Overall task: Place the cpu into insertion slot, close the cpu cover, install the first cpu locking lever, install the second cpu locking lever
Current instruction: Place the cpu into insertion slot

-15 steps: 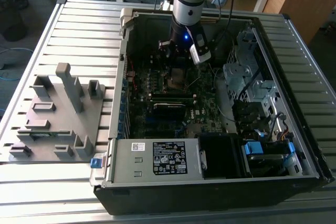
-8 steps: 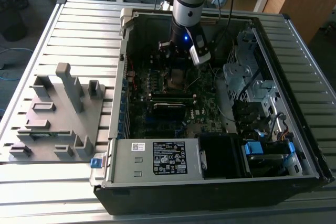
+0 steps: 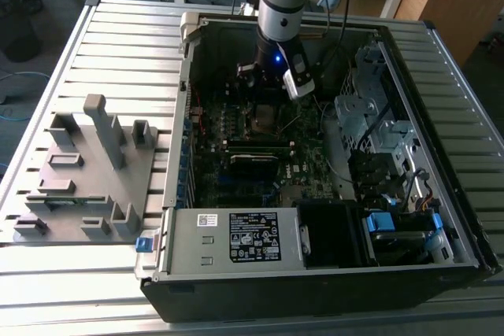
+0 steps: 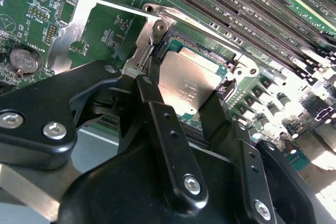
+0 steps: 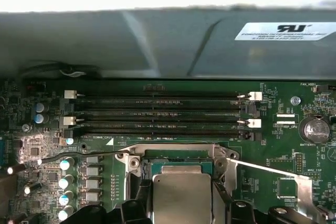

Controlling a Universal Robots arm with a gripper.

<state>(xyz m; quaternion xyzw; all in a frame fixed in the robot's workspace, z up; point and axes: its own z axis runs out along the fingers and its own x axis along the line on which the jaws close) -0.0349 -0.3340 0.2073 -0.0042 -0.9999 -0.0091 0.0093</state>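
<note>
In the exterior view the arm reaches down into the open case (image 3: pixel 441 218) on the table (image 3: pixel 118 37). The gripper (image 3: pixel 268 84) hangs just above the slot (image 3: pixel 264 120) on the board.

In the second wrist view the gripper (image 4: pixel 184 92) is pinching the cpu (image 4: pixel 190 77), with one black finger against each of two opposite edges. The cpu sits over the slot (image 4: pixel 180 45), its far edge close to the slot's inner wall. I cannot tell whether it is fully seated. The cover (image 4: pixel 71 35) is swung open to one side, clear of the opening. The step in hand looks to be placing the cpu. It is done well if the cpu is kept level and square to the rim and is lowered straight, with no sliding across the contacts.

In the first wrist view the cpu (image 5: pixel 181 195) lies centred between the fingers (image 5: pixel 143 203), just short of the slot's (image 5: pixel 178 154) far edge. The cover (image 5: pixel 303 187) is angled away. From here the corners seem roughly parallel to the rim, so only a small correction should be needed.
</note>
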